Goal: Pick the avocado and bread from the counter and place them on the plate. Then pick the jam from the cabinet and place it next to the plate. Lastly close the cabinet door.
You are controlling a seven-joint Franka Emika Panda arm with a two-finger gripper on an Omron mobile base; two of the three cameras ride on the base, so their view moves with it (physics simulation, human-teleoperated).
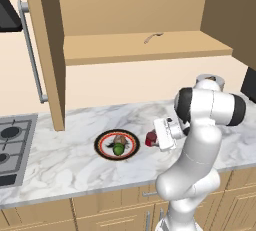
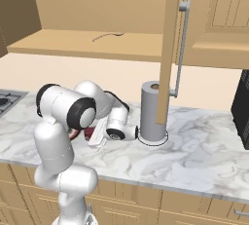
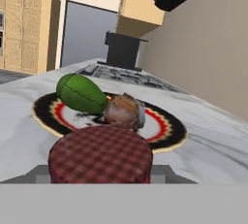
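The jam [image 3: 100,154] was held clamped in the end effector [image 1: 156,140], low over the surface [image 1: 75,162]. Just beyond it, the avocado [image 3: 81,93] and bread [image 3: 125,111] were seen touching on the plate [image 3: 170,130]. Above, the cabinet door [image 1: 46,50] was left open.

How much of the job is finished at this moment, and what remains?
Done: the avocado and the bread lie on the plate. In hand: the gripper is shut on the jam, low over the counter just right of the plate. Left: release the jar, then close the cabinet door, which stands open.
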